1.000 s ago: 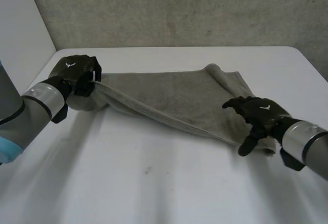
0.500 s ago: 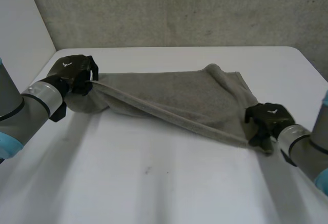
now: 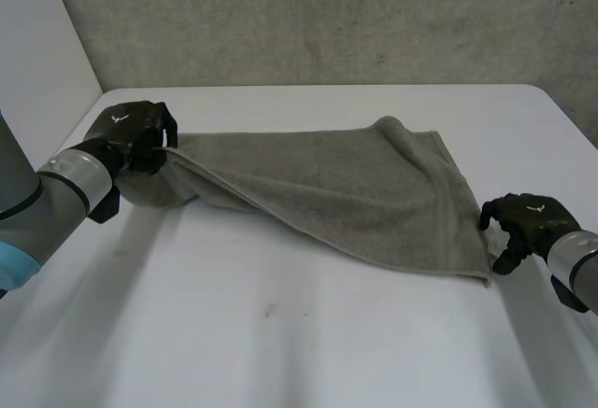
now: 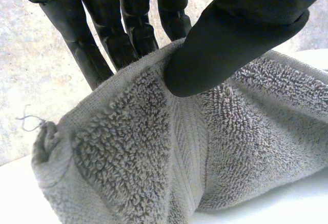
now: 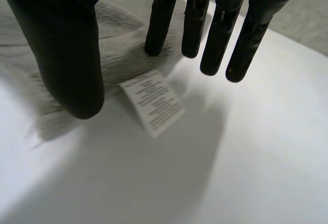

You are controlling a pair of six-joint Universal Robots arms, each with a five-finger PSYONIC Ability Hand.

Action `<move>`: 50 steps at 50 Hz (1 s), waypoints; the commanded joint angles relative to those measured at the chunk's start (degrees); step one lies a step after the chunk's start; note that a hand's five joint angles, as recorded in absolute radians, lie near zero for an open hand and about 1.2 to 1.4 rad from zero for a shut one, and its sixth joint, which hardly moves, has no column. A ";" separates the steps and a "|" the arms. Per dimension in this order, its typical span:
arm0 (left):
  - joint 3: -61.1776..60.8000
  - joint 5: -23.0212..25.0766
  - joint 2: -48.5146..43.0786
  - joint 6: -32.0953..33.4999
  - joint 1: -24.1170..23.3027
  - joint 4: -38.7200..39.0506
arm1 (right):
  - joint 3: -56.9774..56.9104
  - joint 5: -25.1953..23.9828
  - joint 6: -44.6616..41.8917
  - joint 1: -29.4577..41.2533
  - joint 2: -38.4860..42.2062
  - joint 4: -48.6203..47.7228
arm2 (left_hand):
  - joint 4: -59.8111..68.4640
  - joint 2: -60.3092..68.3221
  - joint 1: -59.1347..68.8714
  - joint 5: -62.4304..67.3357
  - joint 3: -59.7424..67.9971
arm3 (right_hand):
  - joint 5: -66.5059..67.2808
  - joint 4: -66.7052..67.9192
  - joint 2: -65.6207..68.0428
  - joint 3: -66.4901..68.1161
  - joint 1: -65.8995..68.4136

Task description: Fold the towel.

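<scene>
Grey terry-cloth towel [image 3: 346,193]: lies lengthwise across the far half of the white table [image 3: 280,333], skewed, with one long edge doubled over into a ridge and a bump at the far right corner. Judged soft, limp and light, with thick looped pile that should give a good grip. It will sag and drag rather than hold a shape, so it is best taken at the corners or along the stitched hem, both ends lifted together. The left end is raised off the table, gathered at the left hand [image 3: 131,133]. In the left wrist view, the thumb [image 4: 230,34] presses the towel's hemmed edge against the fingers [image 4: 102,44], a firm pinch with cloth bunched below it. The right hand [image 3: 523,226] sits just beside the near right corner, low over the table. In its wrist view, the fingers [image 5: 192,24] are straight and slightly spread and the thumb [image 5: 66,55] stands apart from them. The corner and its white care label [image 5: 152,102] lie beneath, between thumb and fingers. One fingertip seems to touch the pile, and nothing is pinched.
</scene>
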 commanded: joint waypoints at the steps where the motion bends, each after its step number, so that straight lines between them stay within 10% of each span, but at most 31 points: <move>1: -0.08 0.00 0.07 -0.07 -0.03 -0.10 | 2.94 -3.04 0.54 0.13 -5.58 4.34 | 10.24 10.17 11.97 10.80 10.23 | -1.52 -1.32 -1.13 -1.08 -5.19; 40: -0.87 0.09 -0.02 -0.07 -0.03 -0.01 | 2.07 -2.69 0.54 2.24 2.05 -6.47 | 10.24 10.17 11.97 10.80 10.23 | 11.26 11.46 11.66 11.70 7.59; 50: -0.96 0.09 0.07 -0.07 -0.03 -0.01 | -2.14 -2.43 1.42 3.47 2.85 -6.74 | 10.24 10.17 11.97 10.80 10.23 | 49.05 49.25 49.44 49.48 45.37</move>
